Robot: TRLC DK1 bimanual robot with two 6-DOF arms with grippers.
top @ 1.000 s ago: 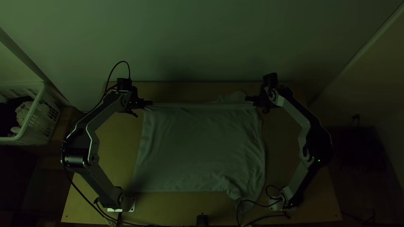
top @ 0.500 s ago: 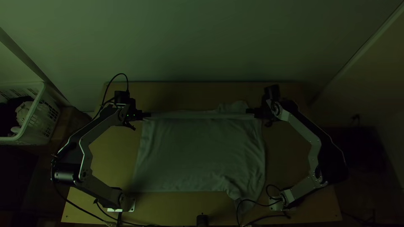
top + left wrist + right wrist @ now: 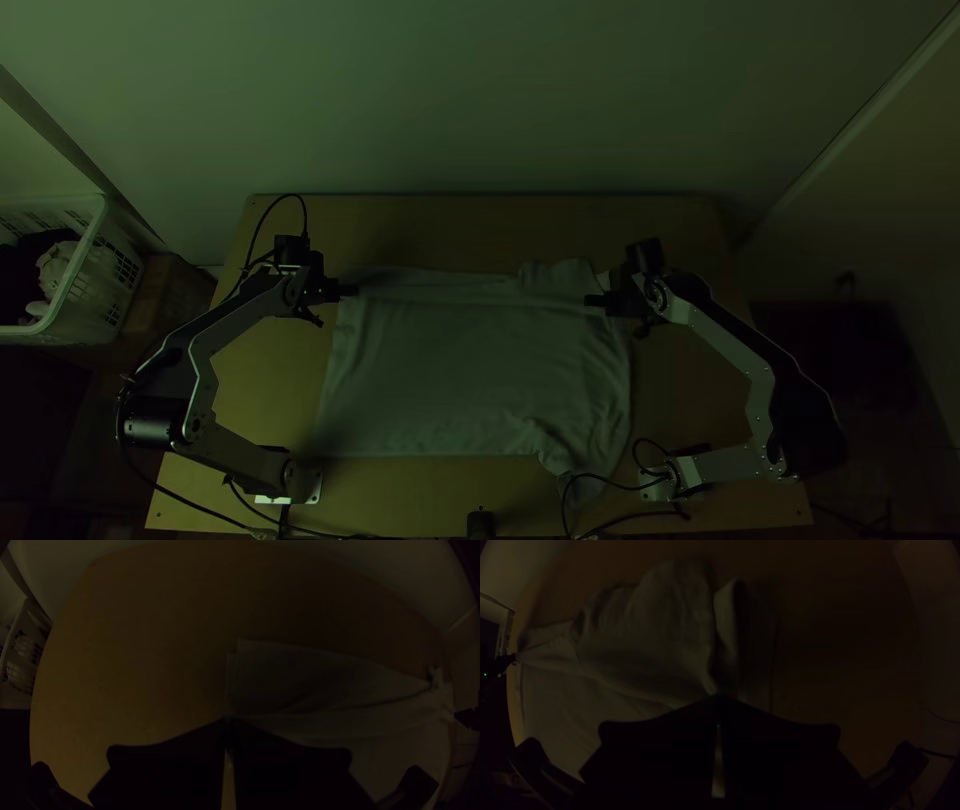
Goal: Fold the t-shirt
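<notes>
Both pinched tight! The left gripper (image 3: 350, 290) had one end of the t-shirt's (image 3: 460, 365) far part, the right gripper (image 3: 594, 300) the other, cloth lying across the surface (image 3: 285, 380).

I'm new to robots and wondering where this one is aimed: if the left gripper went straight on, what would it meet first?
Probably more of the t-shirt, whose edge the left gripper pinches, then the wooden table underneath. The gripper is low.
</notes>
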